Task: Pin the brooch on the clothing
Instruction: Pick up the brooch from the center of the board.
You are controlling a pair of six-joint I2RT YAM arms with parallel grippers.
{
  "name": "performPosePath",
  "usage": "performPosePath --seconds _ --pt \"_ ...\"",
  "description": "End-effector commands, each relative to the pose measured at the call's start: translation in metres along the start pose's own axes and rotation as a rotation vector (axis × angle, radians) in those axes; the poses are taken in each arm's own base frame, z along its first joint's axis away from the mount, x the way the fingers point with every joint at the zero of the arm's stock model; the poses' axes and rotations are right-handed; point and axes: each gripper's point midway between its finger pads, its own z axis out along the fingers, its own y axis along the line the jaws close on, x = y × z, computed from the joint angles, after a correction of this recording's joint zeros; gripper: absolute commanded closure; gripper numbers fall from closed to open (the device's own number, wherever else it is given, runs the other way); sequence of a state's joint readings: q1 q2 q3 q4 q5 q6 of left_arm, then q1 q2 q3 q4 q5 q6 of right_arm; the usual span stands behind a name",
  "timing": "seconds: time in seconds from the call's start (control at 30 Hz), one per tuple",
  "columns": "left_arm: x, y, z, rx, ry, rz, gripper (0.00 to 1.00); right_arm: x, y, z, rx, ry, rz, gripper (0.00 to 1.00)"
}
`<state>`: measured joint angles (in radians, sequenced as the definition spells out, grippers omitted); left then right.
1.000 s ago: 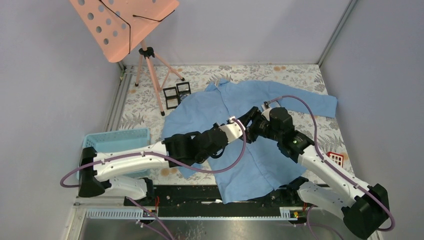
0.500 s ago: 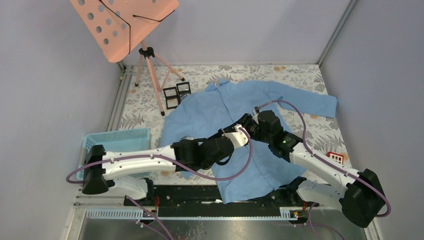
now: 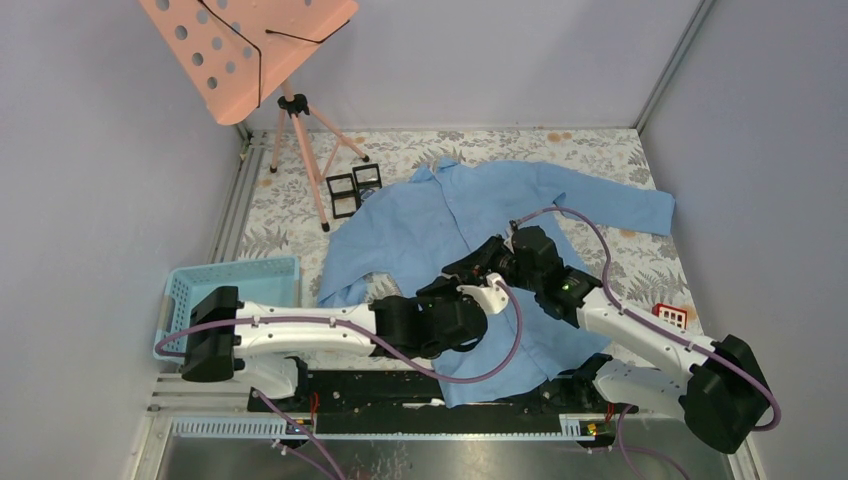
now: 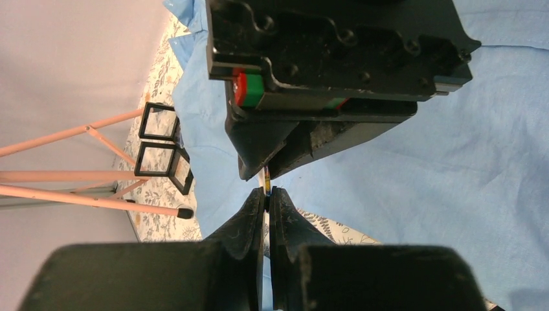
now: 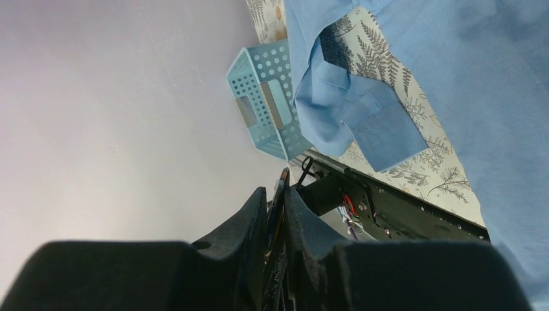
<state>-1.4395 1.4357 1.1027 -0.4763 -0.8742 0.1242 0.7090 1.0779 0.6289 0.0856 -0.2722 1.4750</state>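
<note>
Left gripper [image 4: 267, 195]: clenched on the brooch [image 4: 267, 179];
Right gripper [image 5: 276, 192]: met it tip to tip, pinched the same brooch;
Shirt [image 4: 453, 162]: lay beneath both

The light blue long-sleeved shirt [image 3: 440, 215] is thin woven cloth, matt and softly creased. Under it, the counter [image 3: 290, 215] has a matt covering printed with grey leaves and flowers. The light blue perforated basket [image 3: 235, 278] looks like smooth moulded plastic with a slight sheen. The salmon-pink perforated music stand [image 3: 240, 50] has a smooth, matt painted finish; whether it is metal or plastic cannot be told. The left arm [image 3: 290, 330] and right arm [image 3: 640, 340] have glossy white shells and matt black joints. The left end effector [image 4: 267, 201] and right end effector [image 5: 275, 194] have matt black, slightly grainy fingers [image 4: 246, 223]. The thin brooch [image 4: 267, 186] is too small to judge.
</note>
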Motion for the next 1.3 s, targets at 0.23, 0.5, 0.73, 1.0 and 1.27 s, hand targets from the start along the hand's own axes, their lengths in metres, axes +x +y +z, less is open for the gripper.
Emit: performPosePath --seconds 0.23,0.5,0.73,1.0,1.27 --pt "-0.022 0.005 -0.024 0.066 -0.117 -0.095 1.00 -0.015 0.003 0.001 -0.057 -0.094 -0.028 1.00" --pt "-0.055 0.030 -0.085 0.294 -0.336 -0.242 1.00 -0.029 0.012 -0.013 -0.083 -0.203 -0.182 1.00" --pt "-0.046 0.077 -0.113 0.284 -0.358 -0.289 1.00 -0.026 0.044 -0.034 -0.183 -0.228 -0.341 1.00" --pt "-0.044 0.085 -0.119 0.379 -0.494 -0.391 1.00 -0.018 0.068 -0.059 -0.349 -0.253 -0.437 1.00" --pt "-0.084 0.067 -0.120 0.705 -0.487 -1.241 0.12 0.008 0.098 -0.086 -0.566 -0.192 -0.537 1.00"
